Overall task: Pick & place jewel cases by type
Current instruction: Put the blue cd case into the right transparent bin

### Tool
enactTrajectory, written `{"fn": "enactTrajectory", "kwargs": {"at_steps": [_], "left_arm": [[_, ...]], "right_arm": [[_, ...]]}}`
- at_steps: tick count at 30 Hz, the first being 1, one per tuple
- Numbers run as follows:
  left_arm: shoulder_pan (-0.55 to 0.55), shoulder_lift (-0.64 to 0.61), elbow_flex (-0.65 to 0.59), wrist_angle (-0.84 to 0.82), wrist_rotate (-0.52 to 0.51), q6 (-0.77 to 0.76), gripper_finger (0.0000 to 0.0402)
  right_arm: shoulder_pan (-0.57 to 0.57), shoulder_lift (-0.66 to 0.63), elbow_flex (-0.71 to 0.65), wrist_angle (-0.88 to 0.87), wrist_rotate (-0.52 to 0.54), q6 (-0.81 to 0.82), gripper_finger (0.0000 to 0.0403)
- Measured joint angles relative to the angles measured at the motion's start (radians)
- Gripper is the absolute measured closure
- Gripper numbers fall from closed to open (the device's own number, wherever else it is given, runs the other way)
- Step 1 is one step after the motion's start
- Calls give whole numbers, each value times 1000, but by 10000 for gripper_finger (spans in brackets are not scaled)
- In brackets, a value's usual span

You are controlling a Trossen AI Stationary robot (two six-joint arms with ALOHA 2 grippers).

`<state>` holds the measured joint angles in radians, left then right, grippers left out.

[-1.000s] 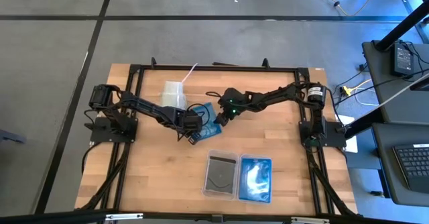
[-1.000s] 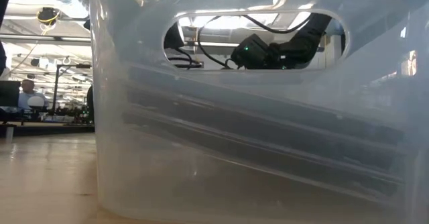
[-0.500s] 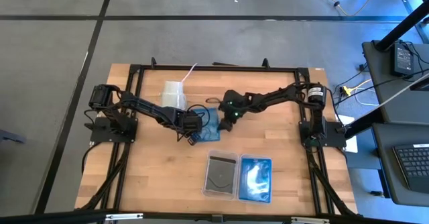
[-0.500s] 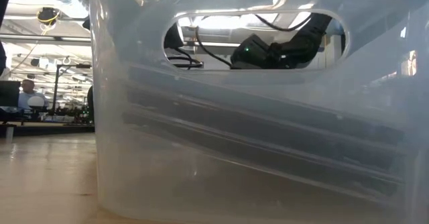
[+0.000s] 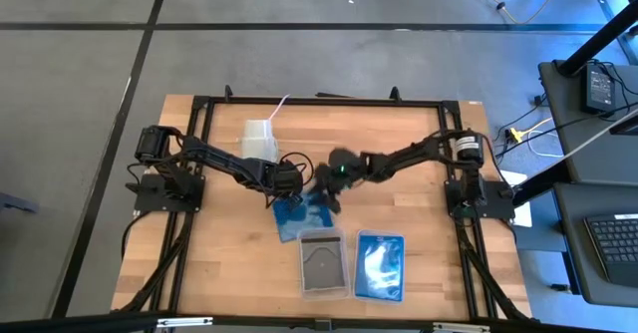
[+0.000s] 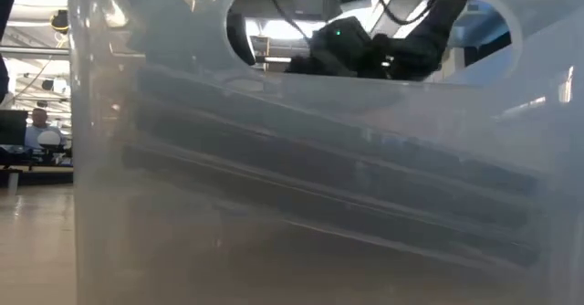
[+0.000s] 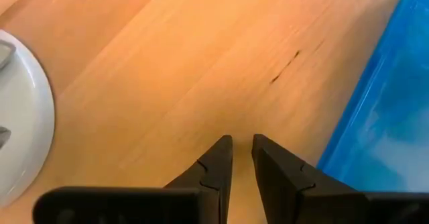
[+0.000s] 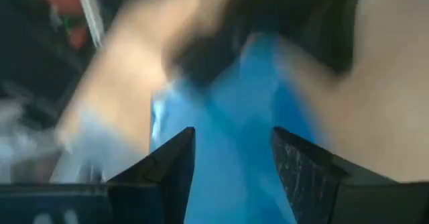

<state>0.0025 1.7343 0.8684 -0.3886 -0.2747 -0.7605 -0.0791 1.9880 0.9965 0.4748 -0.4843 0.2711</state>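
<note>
The left gripper [image 5: 286, 195] is seen mid-counter [image 5: 219, 253], its fingers [image 7: 218, 160] nearly closed on nothing, just beside a blue jewel case [image 5: 301, 213]. Above that case the right gripper [image 5: 327, 191] is held, fingers [image 8: 171, 160] spread. Two trays [image 5: 325, 263] lie nearer the front edge.

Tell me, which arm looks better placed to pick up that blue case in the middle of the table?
The right, probably. Its gripper has open fingers either side of the blue case. The left gripper sits beside the case with its fingers nearly closed over bare table.
</note>
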Motion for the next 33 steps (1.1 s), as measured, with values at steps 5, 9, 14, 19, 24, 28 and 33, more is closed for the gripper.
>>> {"fn": "enactTrajectory", "kwargs": {"at_steps": [5,9,14,19,24,28,33], "left_arm": [[0,0,0,5,6,12,341],[-6,0,0,4,1,73,341],[-21,0,1,7,-23,146,341],[-27,-4,1,5,-32,150,341],[-33,-26,-2,1,-24,157,341],[-34,-61,-2,-3,-23,158,341],[-35,-106,-2,-3,-9,180,341]], "right_arm": [[9,-13,6,-44,29,-54,204],[4,-3,-2,-155,158,-156,204],[21,-9,1,-244,279,-277,204],[42,-11,2,-287,352,-388,204],[64,-16,5,-387,495,-393,204],[65,-18,6,-451,559,-284,204],[64,-20,7,-485,598,-218,206]]}}
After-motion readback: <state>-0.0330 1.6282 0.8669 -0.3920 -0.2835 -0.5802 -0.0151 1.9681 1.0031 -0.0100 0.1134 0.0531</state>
